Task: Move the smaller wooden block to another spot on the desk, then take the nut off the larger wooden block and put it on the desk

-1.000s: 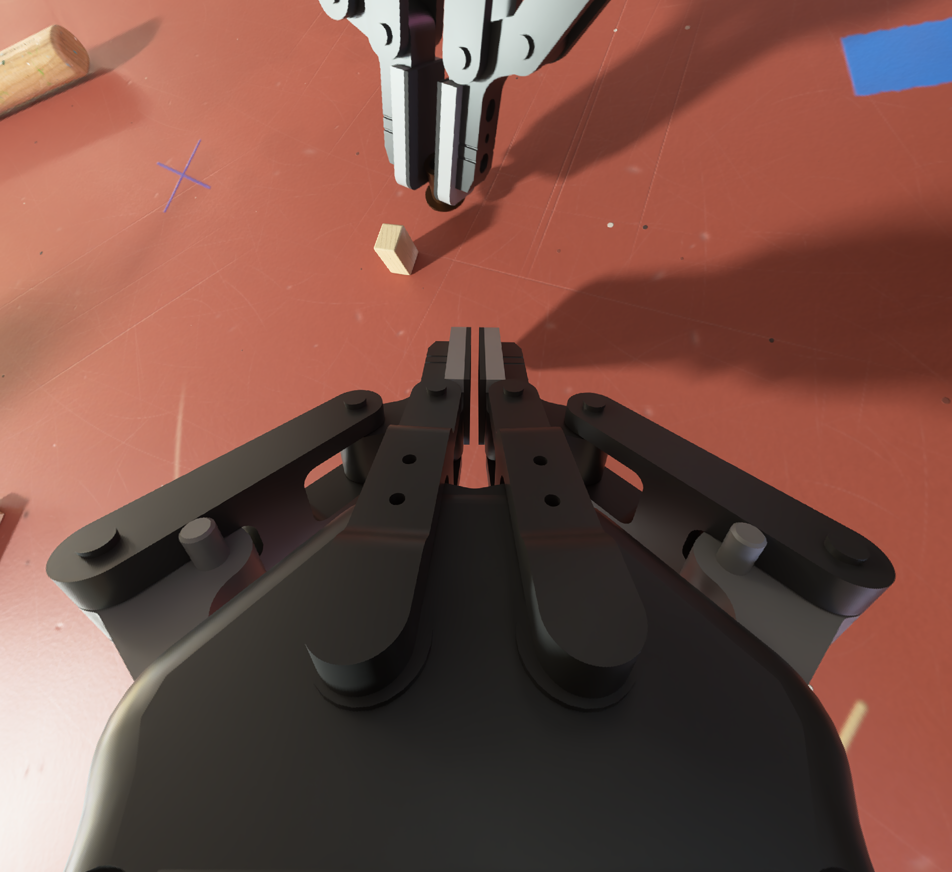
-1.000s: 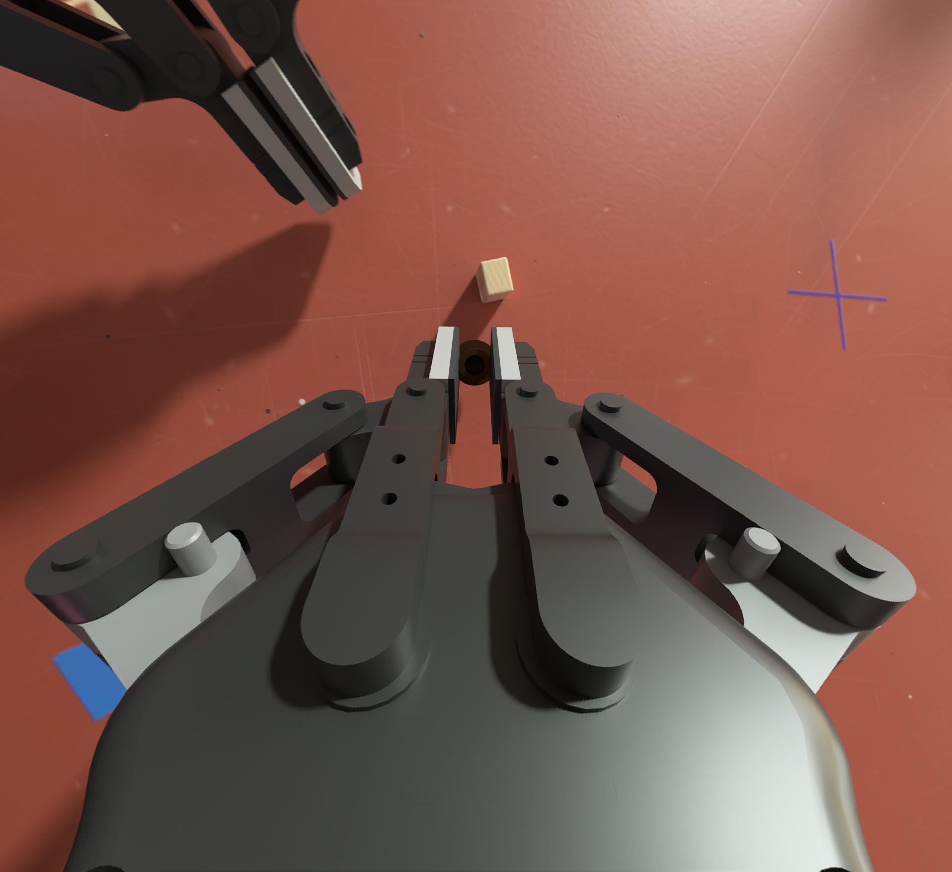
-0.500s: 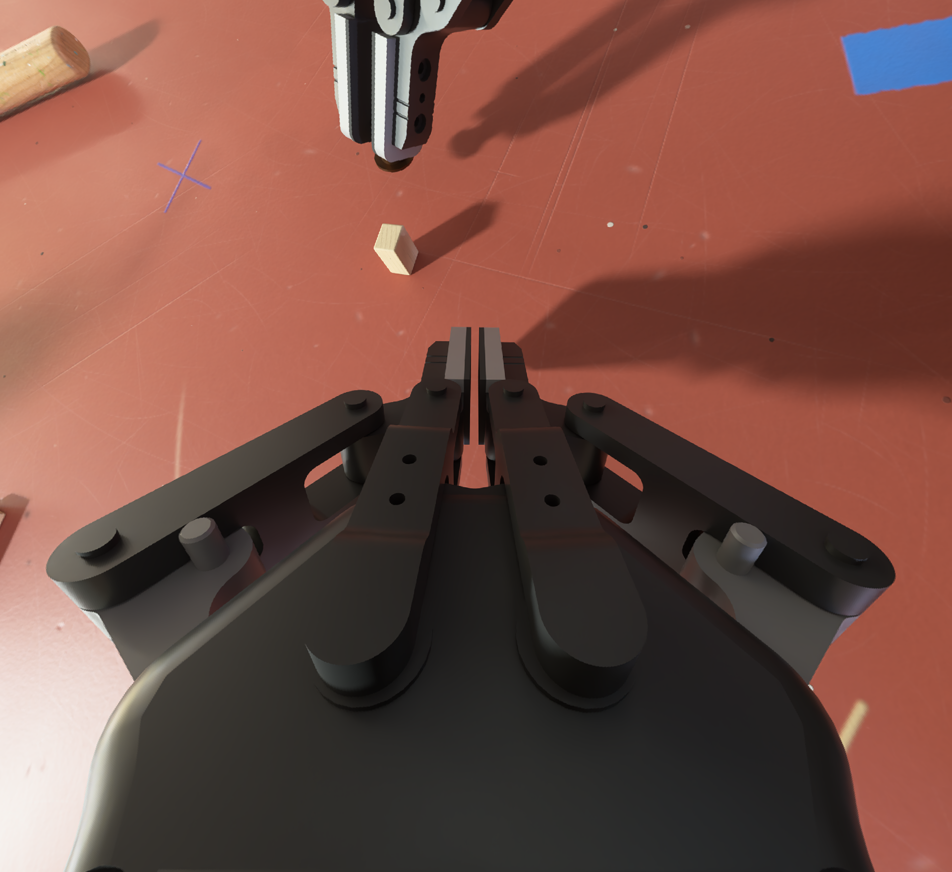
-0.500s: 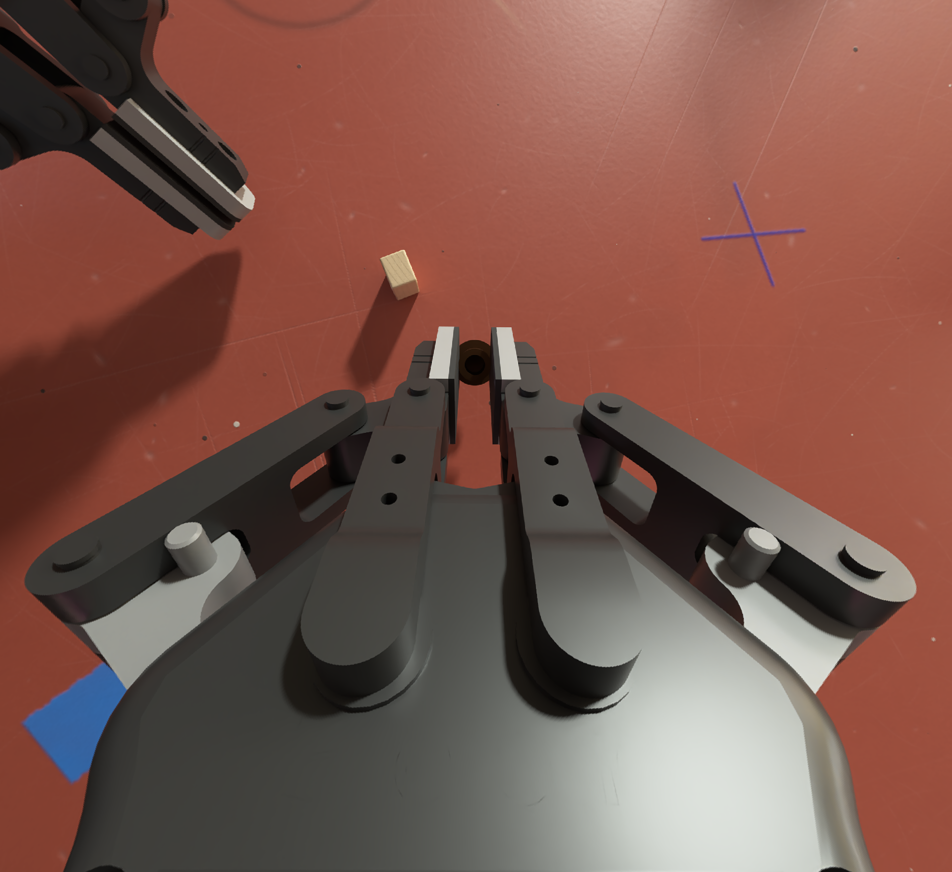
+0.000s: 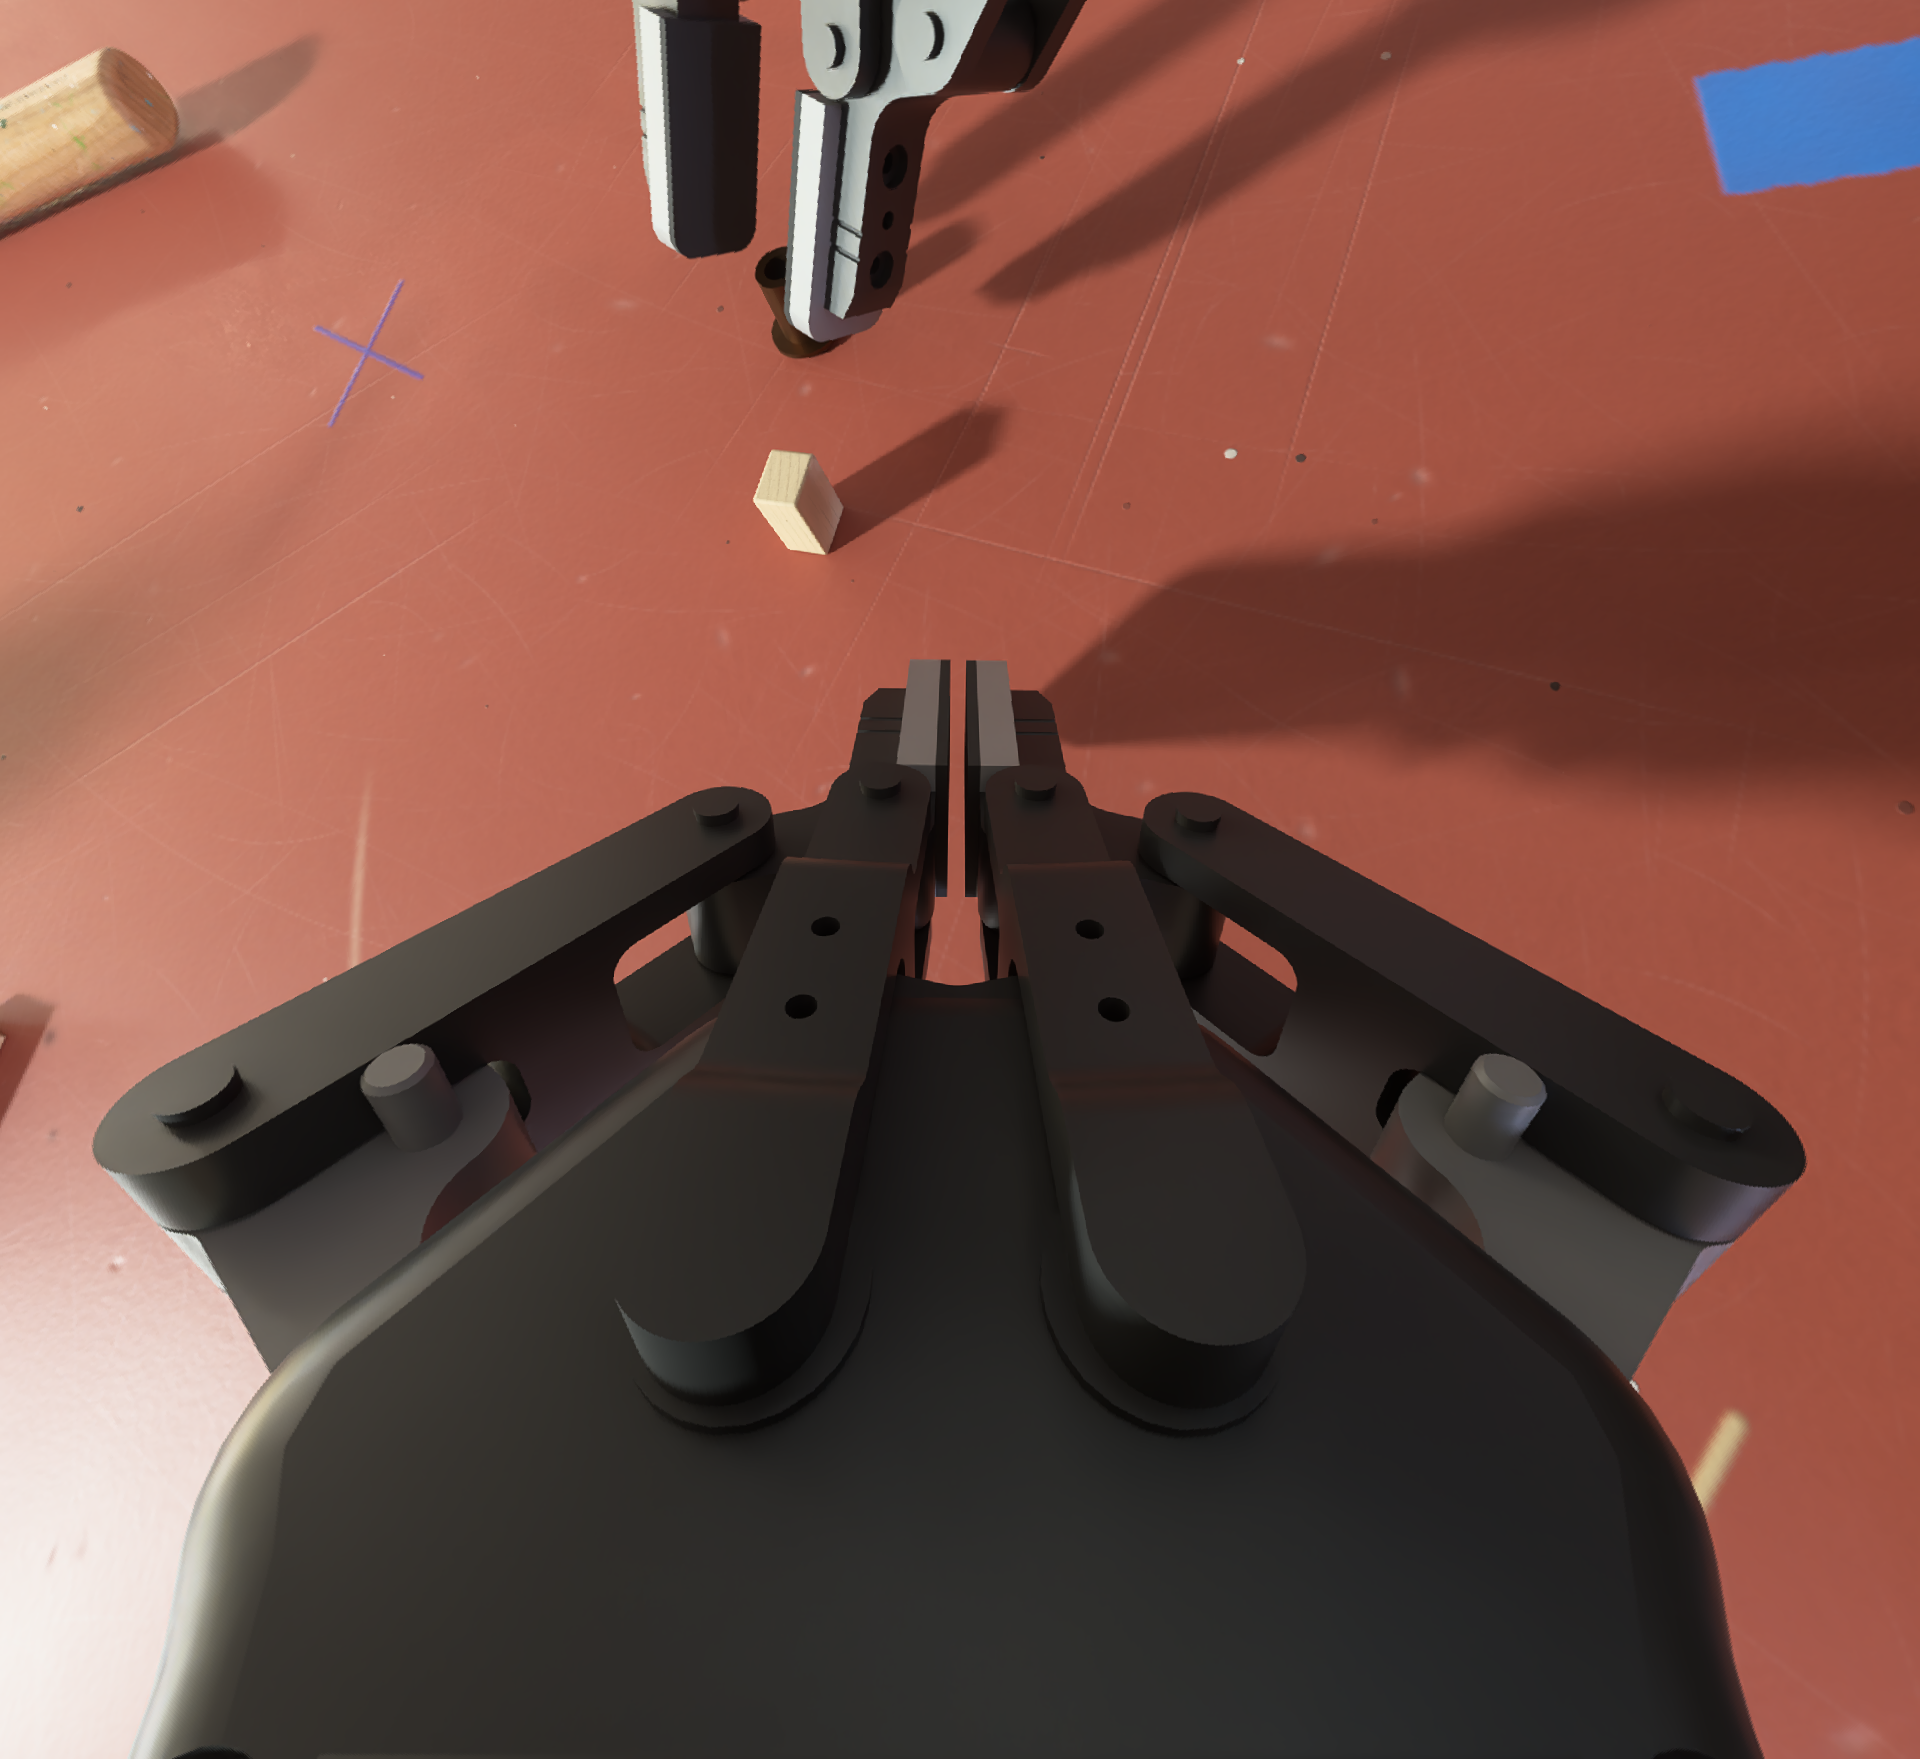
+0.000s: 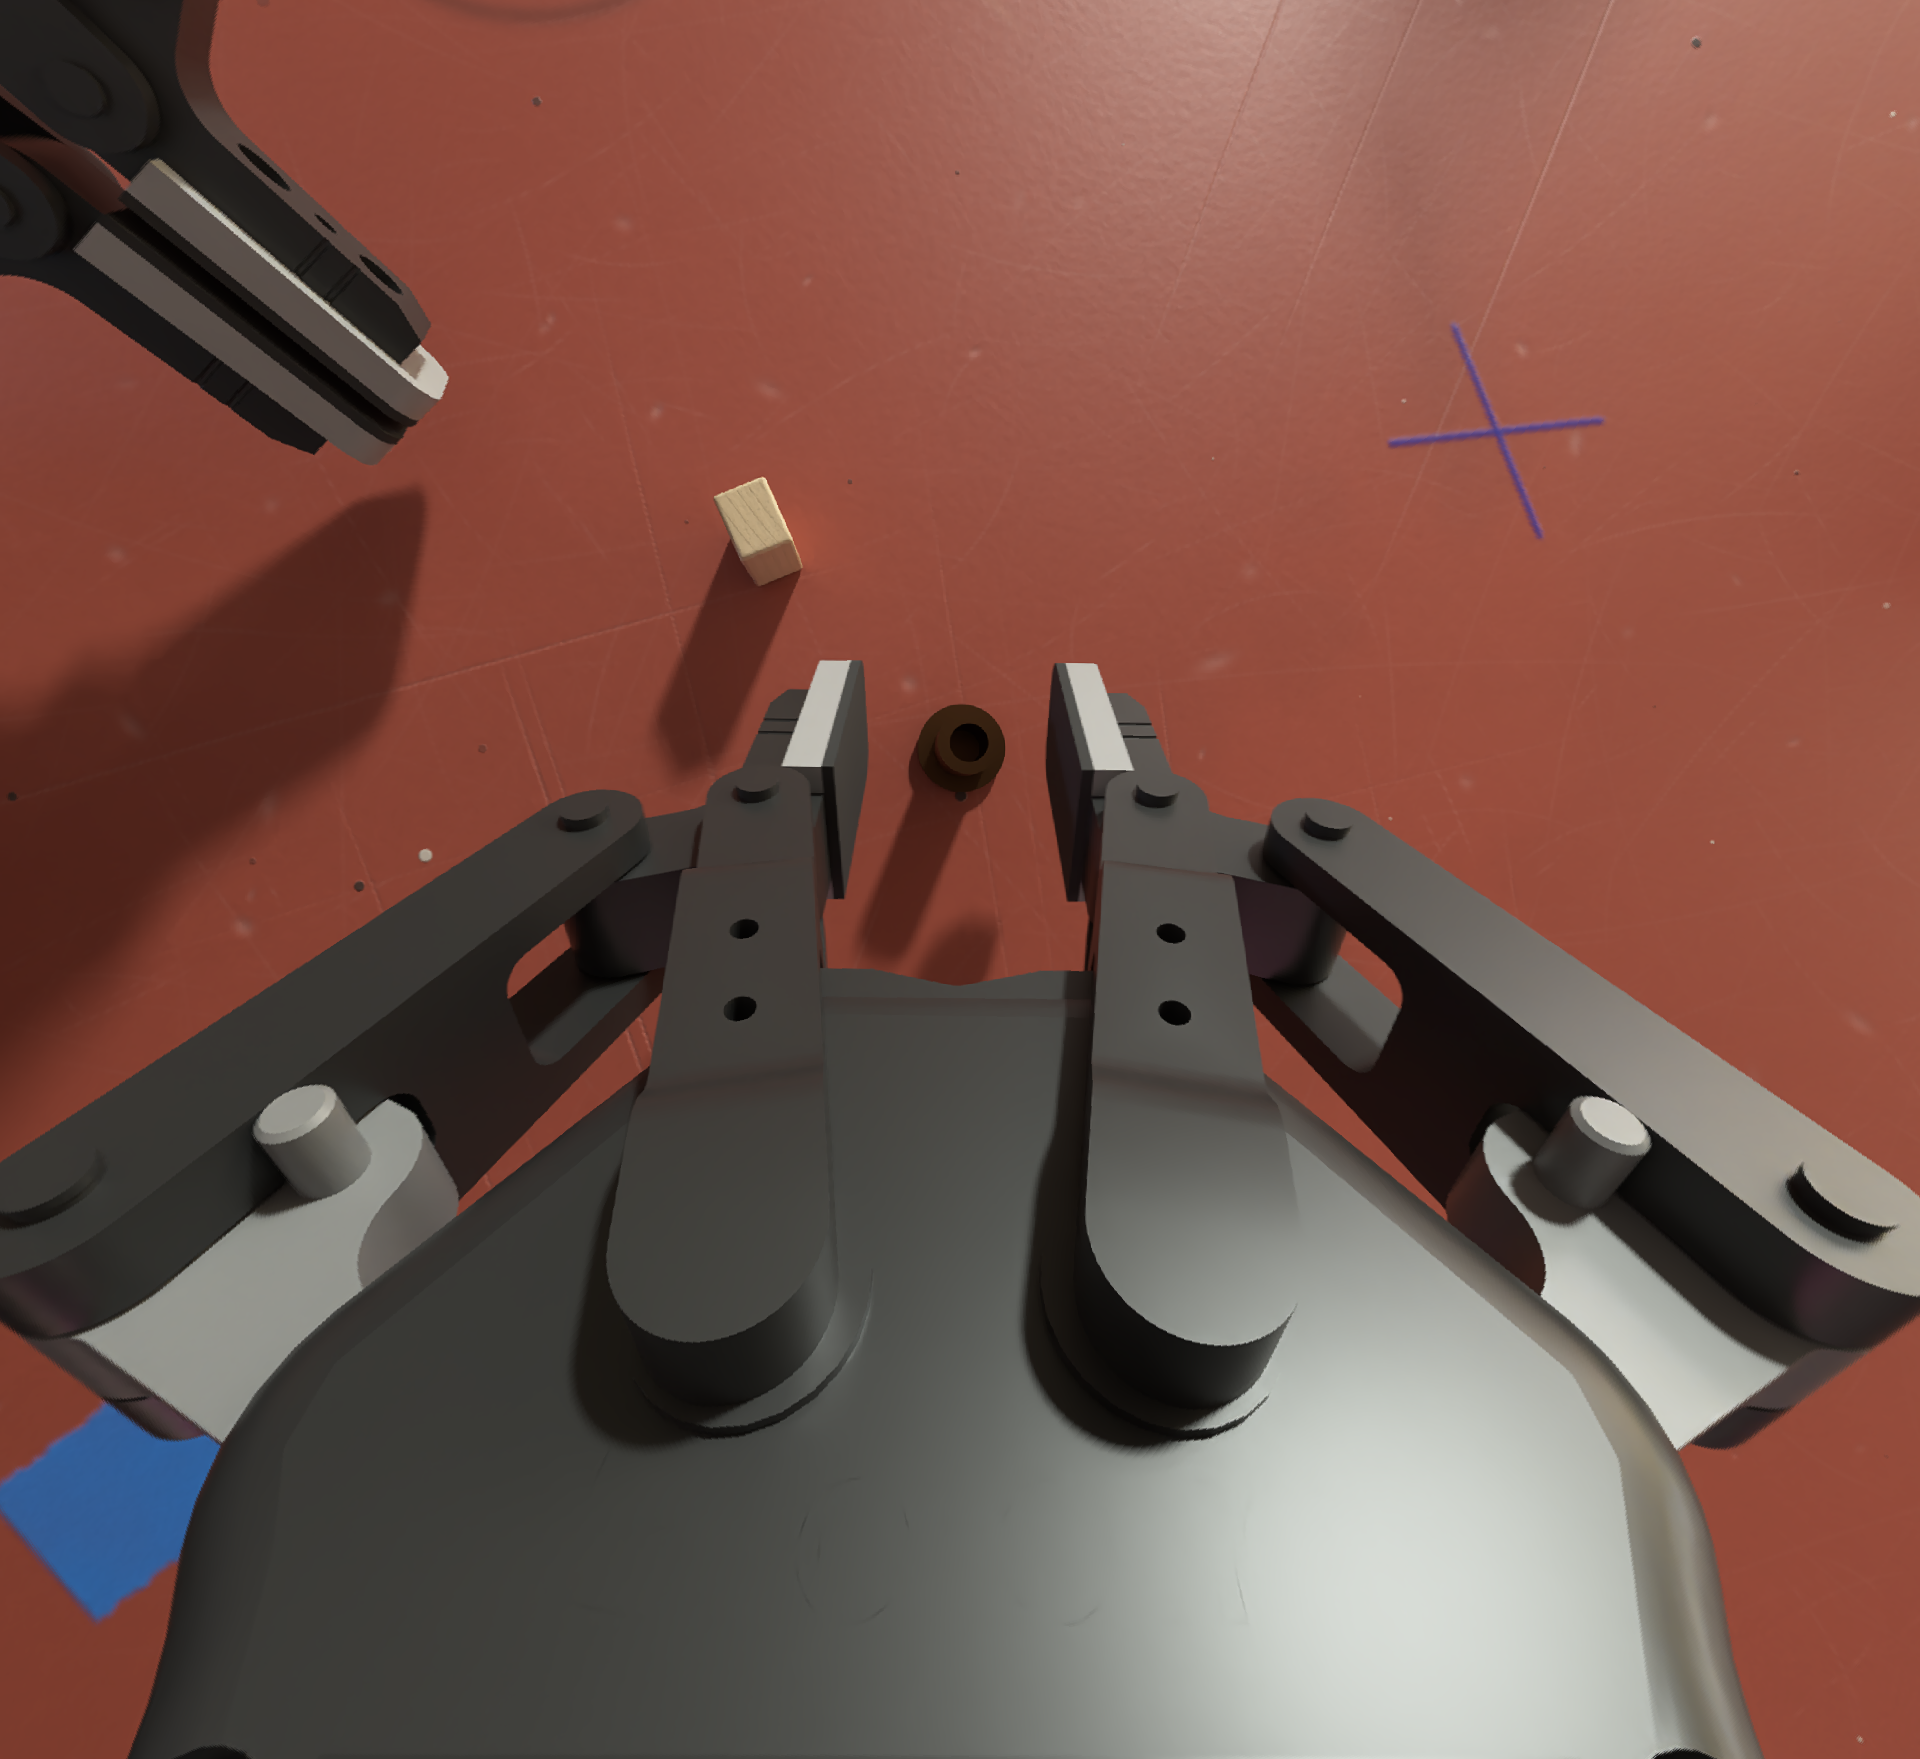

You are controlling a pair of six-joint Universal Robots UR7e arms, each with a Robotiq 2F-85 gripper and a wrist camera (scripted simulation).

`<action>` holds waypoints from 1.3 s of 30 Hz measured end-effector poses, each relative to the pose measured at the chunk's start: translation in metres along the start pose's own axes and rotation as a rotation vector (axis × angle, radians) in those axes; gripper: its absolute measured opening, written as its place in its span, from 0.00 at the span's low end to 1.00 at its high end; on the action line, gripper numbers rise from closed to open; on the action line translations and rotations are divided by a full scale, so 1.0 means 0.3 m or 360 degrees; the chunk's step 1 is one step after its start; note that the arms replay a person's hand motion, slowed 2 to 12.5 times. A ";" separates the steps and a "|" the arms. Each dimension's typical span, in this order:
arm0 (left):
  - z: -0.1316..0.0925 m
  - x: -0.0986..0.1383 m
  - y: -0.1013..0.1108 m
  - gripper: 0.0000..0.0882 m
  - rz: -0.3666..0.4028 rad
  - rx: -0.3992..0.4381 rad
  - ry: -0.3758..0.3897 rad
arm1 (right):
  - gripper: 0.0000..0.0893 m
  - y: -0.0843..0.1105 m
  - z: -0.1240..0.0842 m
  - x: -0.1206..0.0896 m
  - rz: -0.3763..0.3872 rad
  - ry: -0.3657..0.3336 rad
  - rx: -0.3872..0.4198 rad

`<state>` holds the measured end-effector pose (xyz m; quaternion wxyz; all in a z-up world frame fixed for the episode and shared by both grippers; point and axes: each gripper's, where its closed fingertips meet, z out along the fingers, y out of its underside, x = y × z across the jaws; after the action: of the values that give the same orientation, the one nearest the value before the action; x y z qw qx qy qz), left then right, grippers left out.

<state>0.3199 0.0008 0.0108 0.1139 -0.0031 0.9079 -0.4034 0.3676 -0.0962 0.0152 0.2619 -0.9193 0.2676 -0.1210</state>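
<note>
- Dowel (image 5: 83, 130) lies at the far left edge of the left wrist view, well apart from everything else, with a purple cross (image 5: 369, 350) drawn on the desk (image 5: 1351, 566) between it and the middle.
- Left gripper (image 5: 958, 670) hangs over bare desk with its jaws pressed together on nothing, just as half a second ago; it takes no part in this step.
- Block (image 5: 797, 501), the one wooden block in view, stands free on the desk near the middle; whether it is the smaller or the larger one I cannot tell, and nothing rests on it.
- Nut (image 6: 961, 750), small and dark brown, now sits on the desk between the right fingers, touching neither pad.
- Right gripper (image 6: 956, 722) has just let go: half a second ago its jaws were clamped on the nut, and now they stand spread wide either side of it.
- Release suggests the last step is done, with the nut off its block and down on the desk; by my reading only a straight lift clear remains, without knocking the nut.
- Blue tape (image 5: 1808, 120) lies at the far right, well apart from the work.
</note>
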 end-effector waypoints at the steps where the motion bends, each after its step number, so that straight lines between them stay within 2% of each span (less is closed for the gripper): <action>1: 0.000 0.000 0.000 0.03 0.0000 0.0000 0.0000 | 0.38 -0.001 -0.002 0.001 0.0004 0.0001 0.0006; 14: 0.000 0.000 0.000 0.03 0.0000 0.0000 -0.0001 | 0.41 0.005 -0.029 0.017 0.0066 0.0044 0.0056; 19: 0.000 0.000 0.000 0.03 -0.0003 0.0000 0.0002 | 0.41 0.013 -0.048 0.026 0.0088 0.0090 0.0062; 24: 0.000 0.000 0.000 0.03 -0.0002 0.0000 0.0000 | 0.39 0.023 -0.067 0.008 0.0101 0.0073 0.0070; 34: 0.000 -0.001 0.000 0.03 0.0002 0.0001 -0.0006 | 0.43 0.114 -0.098 0.003 0.0167 0.0133 -0.0087; 39: 0.000 -0.001 0.000 0.03 0.0005 0.0001 -0.0009 | 0.46 0.143 -0.100 -0.012 0.0219 0.0132 -0.0116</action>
<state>0.3201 0.0008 0.0110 0.1171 -0.0029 0.9074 -0.4036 0.3353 -0.1375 0.0166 0.2245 -0.9019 0.3451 -0.1310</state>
